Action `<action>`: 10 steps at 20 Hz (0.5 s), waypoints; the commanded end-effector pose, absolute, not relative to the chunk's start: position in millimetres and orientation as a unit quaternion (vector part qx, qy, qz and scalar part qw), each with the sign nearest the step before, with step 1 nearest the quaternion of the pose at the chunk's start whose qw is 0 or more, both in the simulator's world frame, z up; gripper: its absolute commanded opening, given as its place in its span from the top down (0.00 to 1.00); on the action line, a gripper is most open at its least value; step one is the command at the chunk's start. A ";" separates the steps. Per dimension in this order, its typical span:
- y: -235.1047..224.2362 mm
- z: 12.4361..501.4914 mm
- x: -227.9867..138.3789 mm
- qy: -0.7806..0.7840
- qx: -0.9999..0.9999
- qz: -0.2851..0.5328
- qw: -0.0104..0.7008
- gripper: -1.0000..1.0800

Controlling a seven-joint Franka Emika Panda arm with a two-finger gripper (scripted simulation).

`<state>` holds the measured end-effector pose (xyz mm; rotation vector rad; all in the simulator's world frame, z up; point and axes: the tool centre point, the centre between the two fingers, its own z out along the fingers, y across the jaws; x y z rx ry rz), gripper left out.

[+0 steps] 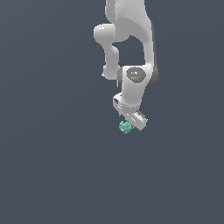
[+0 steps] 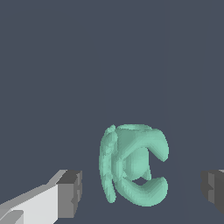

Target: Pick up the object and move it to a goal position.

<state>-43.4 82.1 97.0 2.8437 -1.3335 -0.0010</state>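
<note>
The gripper (image 2: pixel 141 190) stood wide open, its two grey-tipped fingers (image 2: pixel 70 194) set well apart with clear space on either side of the object (image 2: pixel 133 168) between them; neither finger touched it. The object was a small teal-green lump, curled like a claw: two thick rounded lobes bent round a hollow middle, with a thinner ribbed flange running down one side.

The wrist view gave that shape plainly, along with the gaps between the object and each finger, but nothing of the arm above. The exterior view showed the white arm (image 1: pixel 131 52) reaching down from the top of the scene over a plain dark grey floor (image 1: pixel 52 166), the gripper (image 1: pixel 131 122) at its lower end and the object (image 1: pixel 125 127) as a tiny green speck at the gripper's tip, towards the exterior view's left. There the fingers blurred together, and the object seemed to rest on the floor, though that was hard to judge.
</note>
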 end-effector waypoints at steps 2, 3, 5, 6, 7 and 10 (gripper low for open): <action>85.2 95.3 -44.9 -0.434 0.901 0.000 0.000 0.04; 85.7 95.1 -45.1 -0.436 0.900 0.000 0.000 0.04; 86.0 94.9 -45.3 -0.437 0.900 0.000 0.000 0.04; 85.8 95.1 -45.1 -0.435 0.901 0.000 0.000 0.04; 85.8 94.7 -45.1 -0.435 0.901 0.000 0.000 0.04; 85.6 89.7 -45.3 -0.435 0.900 0.000 0.000 0.04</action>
